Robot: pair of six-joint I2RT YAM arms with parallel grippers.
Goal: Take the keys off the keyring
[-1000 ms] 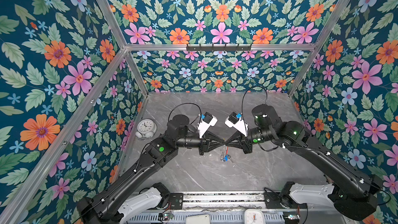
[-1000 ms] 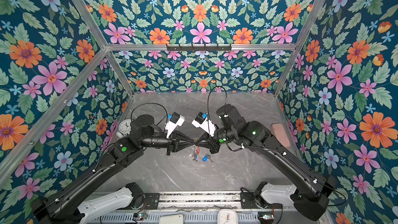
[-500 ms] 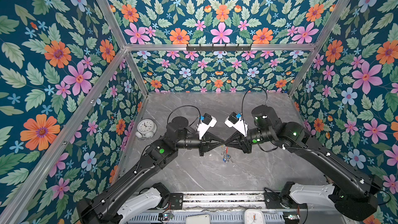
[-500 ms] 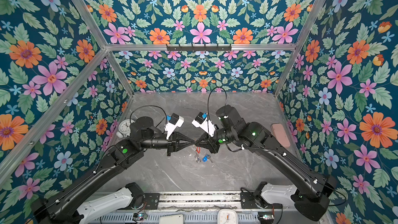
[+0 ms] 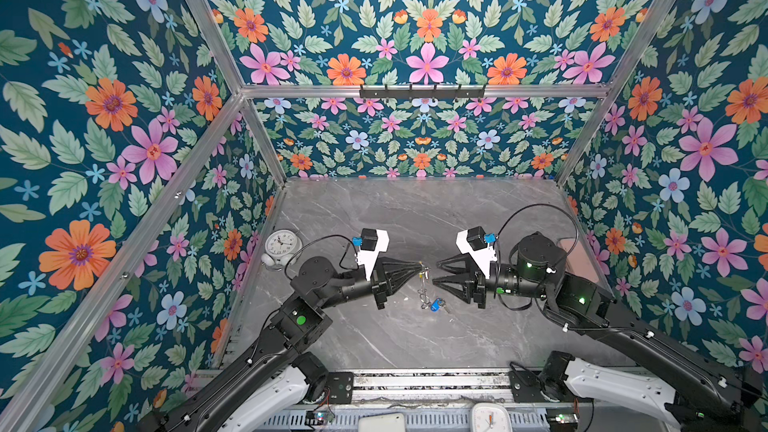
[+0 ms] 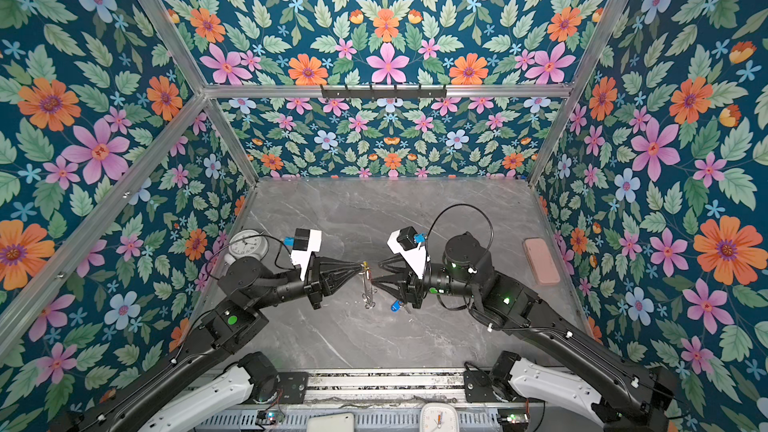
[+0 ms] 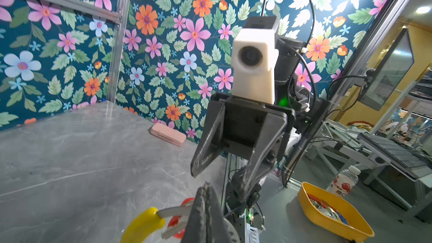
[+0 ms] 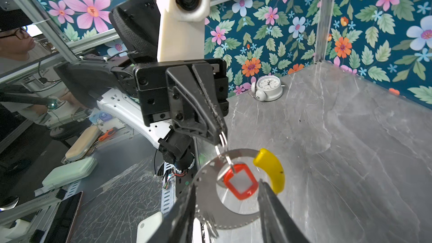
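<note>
1. Fingers first: your left fingers were pressed together, clamped on a small silver split ring. The keyring hung from that ring above the middle of the bench.
2. You had one container in sight, in the left wrist view only: a yellow tub off the bench, past its edge. It held a jumble of small red and white bits, too small to name.
3. Your right fingers stood partly apart and gripped nothing. In the right wrist view the keyring's lower arc sat between them, and whether either tip touched it could not be told. In both top views their tips faced the left fingers, near but apart.
4. The red-tagged key hung in the keyring's opening, just beside the yellow sleeve. Its metal part was hard to make out behind the tag.
5. The blue-tagged key lay on the bench under the right fingers, beside the keyring's low end. Whether it was joined to anything was too small to tell.
6. In both top views the keyring showed edge-on, as a thin line. The left wrist view cut off all but the sleeve and a short piece of band.
7. An alarm clock sat at the bench's left edge and a pink case at its right edge, both well apart from the keyring.
</note>
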